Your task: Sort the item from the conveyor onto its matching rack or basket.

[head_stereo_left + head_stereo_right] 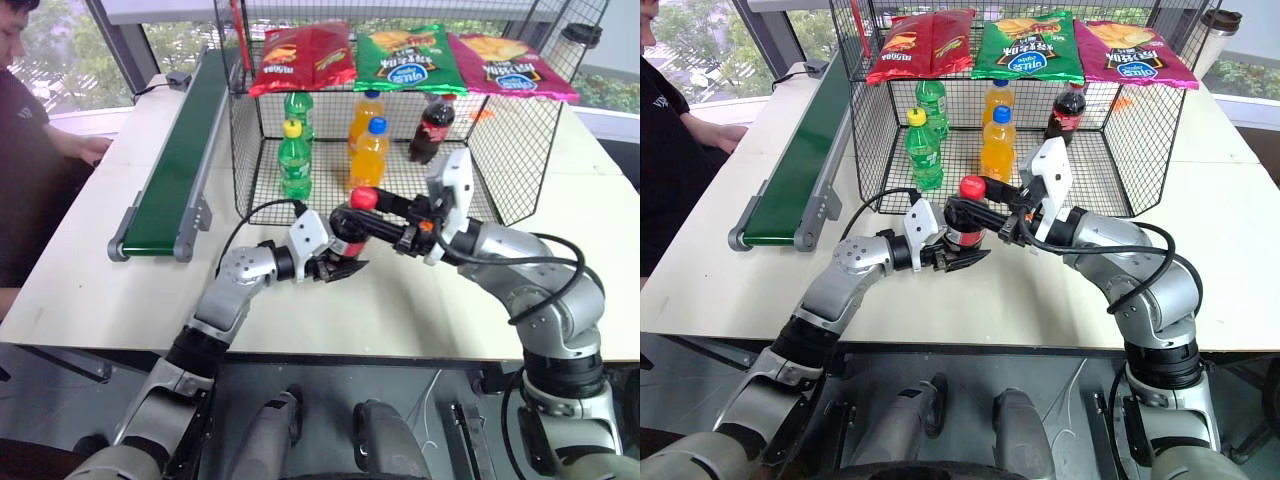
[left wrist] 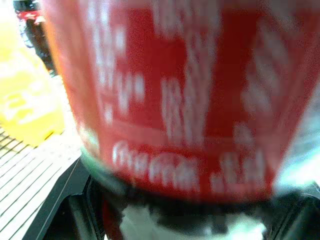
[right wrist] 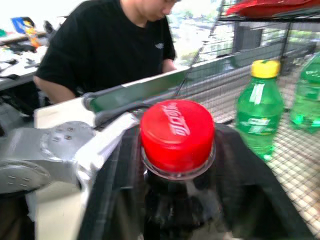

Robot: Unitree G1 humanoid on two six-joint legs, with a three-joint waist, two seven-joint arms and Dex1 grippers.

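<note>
The cola bottle [image 1: 966,222] stands upright in the air just in front of the wire basket [image 1: 1140,150], above the counter [image 1: 1240,260]. The left gripper [image 1: 958,256] has its jaws closed on the bottle's lower body, just below the red label. The right gripper [image 1: 962,212] reaches in from the other side, jaws closing on the neck just under the red cap. Inside the basket stand two green bottles [image 1: 923,150], two orange soda bottles [image 1: 997,145] and another cola bottle [image 1: 1066,112]. The conveyor [image 1: 800,160] runs along the basket's left side, with a person [image 1: 665,150] beyond it.
</note>
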